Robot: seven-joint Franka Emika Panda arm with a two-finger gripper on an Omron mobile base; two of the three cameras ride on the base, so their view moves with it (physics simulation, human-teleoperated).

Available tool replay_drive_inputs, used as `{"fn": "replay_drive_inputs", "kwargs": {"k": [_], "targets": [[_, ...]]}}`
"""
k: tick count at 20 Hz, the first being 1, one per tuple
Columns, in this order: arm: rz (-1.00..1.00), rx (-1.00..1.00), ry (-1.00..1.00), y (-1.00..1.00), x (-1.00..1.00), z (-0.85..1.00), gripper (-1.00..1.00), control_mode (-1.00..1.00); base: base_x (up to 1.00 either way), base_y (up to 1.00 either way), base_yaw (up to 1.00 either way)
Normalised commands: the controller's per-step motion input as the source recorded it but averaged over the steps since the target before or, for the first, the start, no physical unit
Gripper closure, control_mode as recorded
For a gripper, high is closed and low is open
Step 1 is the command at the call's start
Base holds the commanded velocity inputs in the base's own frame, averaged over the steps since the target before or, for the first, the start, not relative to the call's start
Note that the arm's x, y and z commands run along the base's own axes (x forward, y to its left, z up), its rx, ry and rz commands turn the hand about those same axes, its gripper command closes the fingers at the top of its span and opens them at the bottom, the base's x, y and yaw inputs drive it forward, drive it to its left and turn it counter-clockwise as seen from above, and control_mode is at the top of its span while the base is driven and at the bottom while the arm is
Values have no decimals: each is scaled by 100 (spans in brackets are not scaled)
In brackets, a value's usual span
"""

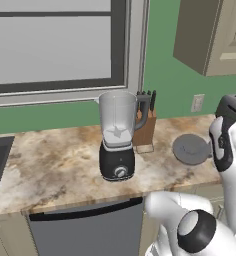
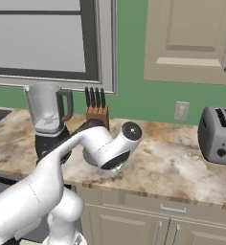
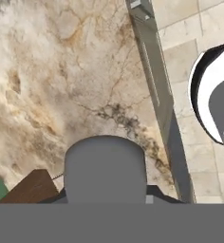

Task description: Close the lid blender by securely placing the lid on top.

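Looking down along our hand, we see a veined, beige-and-brown marble countertop (image 3: 61,80) with a straight front edge. A smooth, dark grey rounded shape, the lid (image 3: 106,166), sits right at the base of our view, close against the hand; a brown wooden corner of the knife block (image 3: 31,189) lies just beside it.

From the left base view, the lid (image 1: 191,149) is a flat, matte grey disc held above the counter in our gripper, beside our arm's wrist. The blender (image 1: 118,135) stands farther off, beyond the wooden knife block (image 1: 146,125): a clear tapered jar with a dark side handle, blades inside, open at the mouth, on a glossy black base with 1 round silver dial.

Our gripper's fingertips are hidden, so we cannot tell how far it is open.

A boxy grey toaster (image 2: 219,134) with 2 slots sits well apart from us.
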Motion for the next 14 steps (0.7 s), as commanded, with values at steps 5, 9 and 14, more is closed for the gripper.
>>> {"fn": "replay_drive_inputs", "kwargs": {"k": [5,9,14], "targets": [[-9,3,-20,26,-58,94,100,-100,0,0,0],[-1,3,-19,48,-46,91,100,-100,0,0,0],[0,2,-20,47,-32,95,100,-100,0,0,0]]}}
